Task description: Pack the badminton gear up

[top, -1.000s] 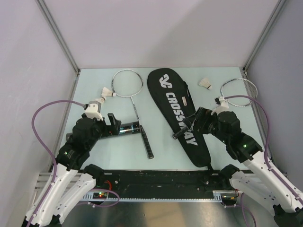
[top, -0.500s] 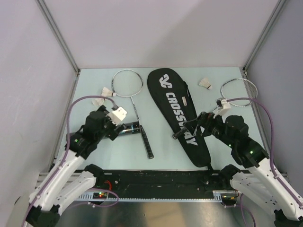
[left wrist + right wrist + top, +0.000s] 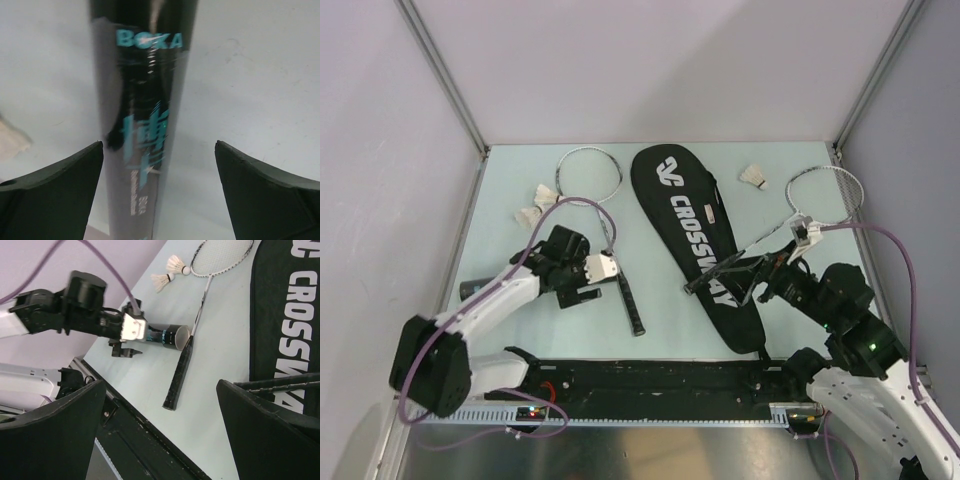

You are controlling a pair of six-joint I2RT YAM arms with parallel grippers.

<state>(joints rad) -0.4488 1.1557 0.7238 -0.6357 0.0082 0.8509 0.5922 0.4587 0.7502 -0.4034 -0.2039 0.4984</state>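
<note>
Your setting: robotics lab work cell. What shows it:
- Pale green desk [image 3: 665, 325] boxed in by plain lilac panels [image 3: 660, 70] at back and both sides, framed by aluminium posts [image 3: 440, 75] at upper left and upper right of frame.
- Left arm [image 3: 495, 300] and right arm [image 3: 860, 340] bolted to black mounting rail [image 3: 660, 378] along bottom edge.
- Purple cables [image 3: 876, 229] looping off each arm.
- Slotted cable duct [image 3: 650, 412] and bare metal sheet [image 3: 650, 450] below rail.
- Small lit circuit boards [image 3: 532, 410] at lower left and lower right.
</note>
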